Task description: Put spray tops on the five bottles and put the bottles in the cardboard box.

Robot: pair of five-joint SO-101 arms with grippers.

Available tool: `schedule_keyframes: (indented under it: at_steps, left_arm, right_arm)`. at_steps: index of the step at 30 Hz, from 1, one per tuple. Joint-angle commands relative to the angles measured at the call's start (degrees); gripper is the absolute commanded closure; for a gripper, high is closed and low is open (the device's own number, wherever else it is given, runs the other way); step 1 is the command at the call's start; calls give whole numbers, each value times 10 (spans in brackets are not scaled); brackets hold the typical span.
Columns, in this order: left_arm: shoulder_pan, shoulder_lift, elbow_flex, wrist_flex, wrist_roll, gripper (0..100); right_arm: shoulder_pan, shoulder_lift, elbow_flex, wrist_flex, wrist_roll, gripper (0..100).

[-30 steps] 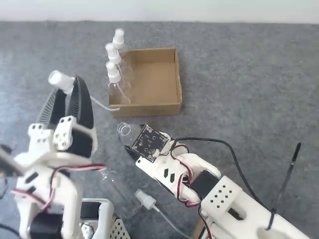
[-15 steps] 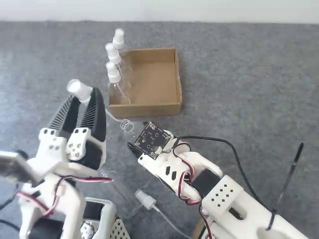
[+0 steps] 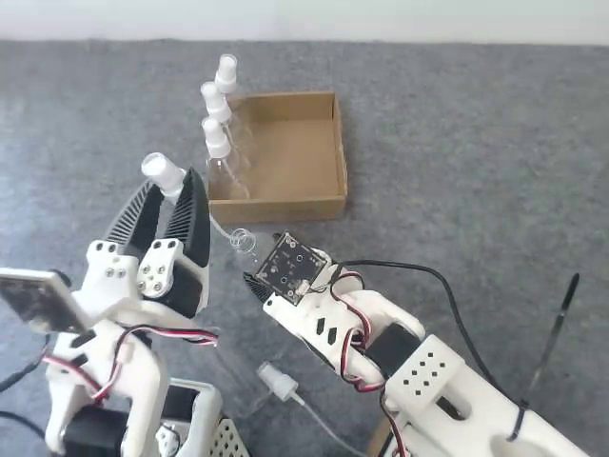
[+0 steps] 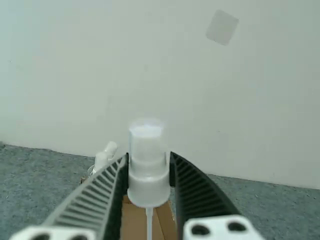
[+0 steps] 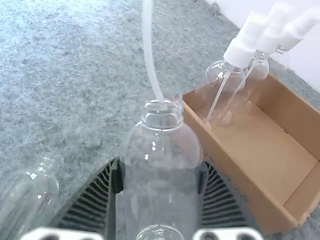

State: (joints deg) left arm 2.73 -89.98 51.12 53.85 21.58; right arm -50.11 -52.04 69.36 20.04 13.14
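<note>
Alignment of tube and neck is what the coming move is judged to turn on. A spray top (image 3: 162, 169) is clamped in the left gripper (image 3: 174, 186), left of centre in the high view. Its dip tube (image 5: 150, 55) slants down-right to the open bottle (image 5: 160, 150), which is gripped by the right gripper (image 5: 160, 180) at centre frame, just below the cardboard box (image 3: 324, 205). The tube is seen meeting the neck's rim in the right wrist view; from overhead, entry cannot be told.

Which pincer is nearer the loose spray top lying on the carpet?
Right. The right pincer sits just beyond the loose spray top; the left pincer is farther, by the box's corner.
</note>
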Motion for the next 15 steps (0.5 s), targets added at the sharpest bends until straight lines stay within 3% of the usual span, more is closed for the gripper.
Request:
schedule_keyframes:
  at_steps: [1,15]
  left_arm:
    - [1,-4,-3,2,-4,988]
    - [-2,-4,29,-3,-5,988]
  right_arm:
    - [7,-20,-10,-15,8,975]
    - [4,-21,-11,-15,8,975]
